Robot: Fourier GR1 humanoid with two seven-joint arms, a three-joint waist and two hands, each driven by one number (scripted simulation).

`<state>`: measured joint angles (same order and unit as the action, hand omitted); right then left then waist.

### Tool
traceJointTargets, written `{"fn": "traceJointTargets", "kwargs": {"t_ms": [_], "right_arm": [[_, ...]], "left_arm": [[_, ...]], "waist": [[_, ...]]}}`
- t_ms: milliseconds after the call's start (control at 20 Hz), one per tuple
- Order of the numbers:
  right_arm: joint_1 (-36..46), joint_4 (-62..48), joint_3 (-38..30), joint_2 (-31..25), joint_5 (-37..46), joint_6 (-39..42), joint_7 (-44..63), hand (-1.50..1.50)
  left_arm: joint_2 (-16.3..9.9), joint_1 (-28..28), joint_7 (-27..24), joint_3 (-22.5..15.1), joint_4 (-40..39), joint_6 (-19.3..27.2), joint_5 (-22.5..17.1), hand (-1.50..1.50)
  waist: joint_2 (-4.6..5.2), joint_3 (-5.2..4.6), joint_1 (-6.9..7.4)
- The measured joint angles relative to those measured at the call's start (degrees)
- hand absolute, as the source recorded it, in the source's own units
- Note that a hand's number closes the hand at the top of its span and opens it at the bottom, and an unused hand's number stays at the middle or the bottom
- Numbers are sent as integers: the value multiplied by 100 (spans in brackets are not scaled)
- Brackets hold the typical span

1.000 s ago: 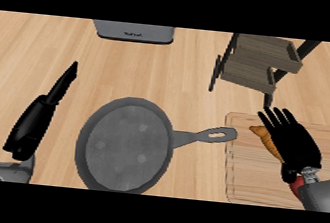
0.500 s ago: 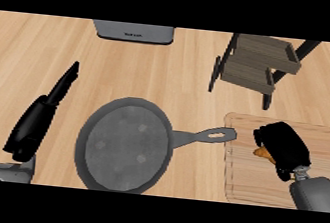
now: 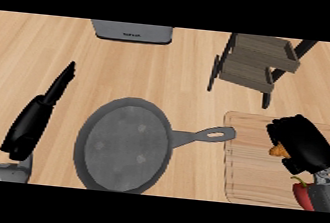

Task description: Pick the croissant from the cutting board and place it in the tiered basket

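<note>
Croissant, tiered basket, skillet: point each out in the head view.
croissant [image 3: 276, 151]: head view, the orange tip showing under the right hand.
tiered basket [image 3: 261, 47]: head view, the upper tier's wooden slats.
skillet [image 3: 126, 145]: head view, middle of the pan's cooking surface.

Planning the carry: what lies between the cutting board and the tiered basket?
In the head view, only bare wooden counter separates the cutting board from the tiered basket; the right hand, curled on the croissant, is over the board.
</note>
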<state>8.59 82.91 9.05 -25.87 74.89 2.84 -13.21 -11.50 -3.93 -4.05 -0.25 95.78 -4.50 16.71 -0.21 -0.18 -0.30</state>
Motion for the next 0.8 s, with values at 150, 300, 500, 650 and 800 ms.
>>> {"fn": "traceJointTargets", "kwargs": {"t_ms": [150,300,500,650,800], "right_arm": [[308,-253,-1104,-474,-732,371,10,150],[689,-727,-2173,-1080,-1367,897,99,150],[1360,-1522,-3310,-2020,-2208,1755,-87,150],[1957,-2082,-3957,-2564,-2861,2522,-171,150],[2580,-2621,-4357,-3132,-3363,3287,-232,150]], "left_arm": [[-24,26,16,56,22,9,-15,0],[-21,59,36,45,75,12,-5,0],[-2,76,71,-12,155,-26,-9,0],[18,26,81,-29,111,-24,6,0],[22,-20,29,-30,46,-43,-2,0]], "waist": [[9,9,-58],[16,16,-75],[26,19,14],[30,16,53],[39,15,106]]}}
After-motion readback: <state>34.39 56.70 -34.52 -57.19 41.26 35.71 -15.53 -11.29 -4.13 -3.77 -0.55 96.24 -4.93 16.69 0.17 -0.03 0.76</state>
